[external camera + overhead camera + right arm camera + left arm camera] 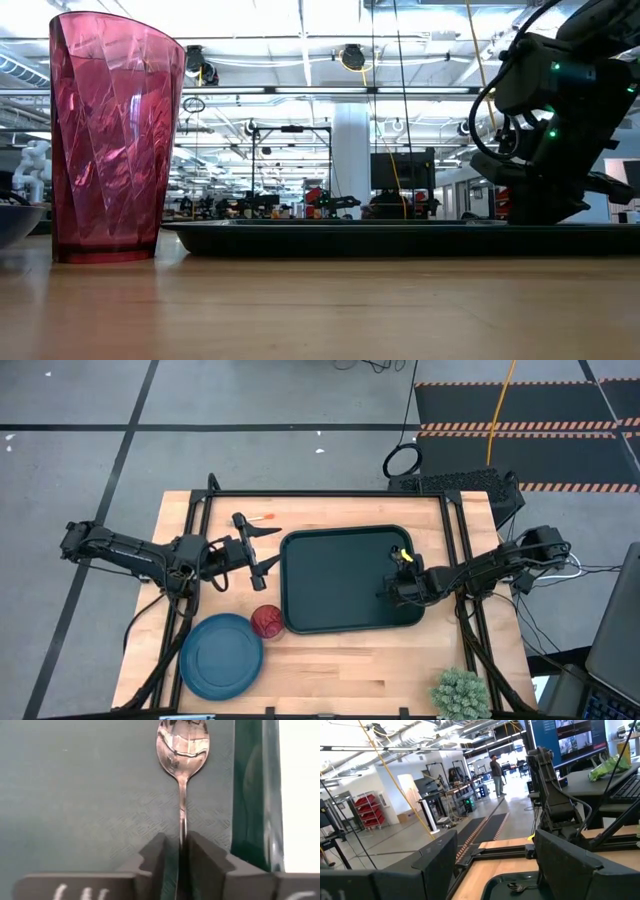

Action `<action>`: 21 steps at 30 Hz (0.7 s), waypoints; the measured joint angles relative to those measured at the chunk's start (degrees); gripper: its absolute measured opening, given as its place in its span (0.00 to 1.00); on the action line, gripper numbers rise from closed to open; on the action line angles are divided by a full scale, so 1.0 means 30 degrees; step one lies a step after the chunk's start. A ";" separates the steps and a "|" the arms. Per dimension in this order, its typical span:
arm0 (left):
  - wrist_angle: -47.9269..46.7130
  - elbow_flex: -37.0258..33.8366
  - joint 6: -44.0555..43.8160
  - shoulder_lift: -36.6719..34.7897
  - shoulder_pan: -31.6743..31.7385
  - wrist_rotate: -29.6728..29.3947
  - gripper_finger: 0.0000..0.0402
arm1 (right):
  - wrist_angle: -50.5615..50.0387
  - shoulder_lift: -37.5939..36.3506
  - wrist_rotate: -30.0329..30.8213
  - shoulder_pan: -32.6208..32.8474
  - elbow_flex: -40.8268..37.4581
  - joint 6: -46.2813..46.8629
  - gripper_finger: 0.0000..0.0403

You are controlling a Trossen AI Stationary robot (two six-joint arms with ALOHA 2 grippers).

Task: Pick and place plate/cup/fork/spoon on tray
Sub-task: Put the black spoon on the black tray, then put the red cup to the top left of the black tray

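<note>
The dark green tray [330, 575] lies mid-table. My right gripper [397, 582] stands over the tray's right part, parted around the shiny spoon [182, 750]. The spoon also shows in the left wrist view [519, 886], low on the tray floor. My left gripper [255, 548] is open and empty, level above the table just left of the tray. The fork's orange handle [265, 518] lies on the wood by its far finger. The blue plate [222, 650] and the red cup [266, 621] stand on the wood at the near left. My right gripper has the spoon's thin handle [182, 827] loose between its two parted fingers, which come from above and lie across it. The bowl [182, 745] sticks out past the fingertips, face up over the tray floor. The spoon rests on the tray.
A small green plant [460, 695] stands at the near right corner. A black frame [330, 495] runs around the table's far and side edges. The tray's raised lip [252, 795] runs close beside the spoon. Bare wood lies near the front edge.
</note>
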 joint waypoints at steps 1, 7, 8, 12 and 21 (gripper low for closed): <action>0.0002 0.0000 0.0000 0.0000 0.0000 0.0000 0.67 | 0.0040 0.0007 0.0000 0.0000 0.0007 -0.0019 0.23; -0.0004 0.0000 0.0000 0.0000 0.0000 -0.0025 0.67 | 0.0016 -0.0293 -0.0219 -0.0005 -0.0005 -0.0133 0.32; -0.0018 0.0000 0.0003 0.0000 0.0000 -0.0049 0.67 | -0.0035 -0.0436 -0.0300 -0.0005 -0.0012 -0.0190 0.33; -0.0023 0.0000 0.0081 0.0000 0.0000 -0.0058 0.67 | -0.0117 -0.1299 -0.0772 -0.0007 -0.0059 -0.0486 0.35; -0.0023 0.0000 0.0430 0.0000 0.0000 -0.0182 0.67 | -0.0400 -0.2361 -0.0451 -0.0015 -0.0066 -0.1108 0.35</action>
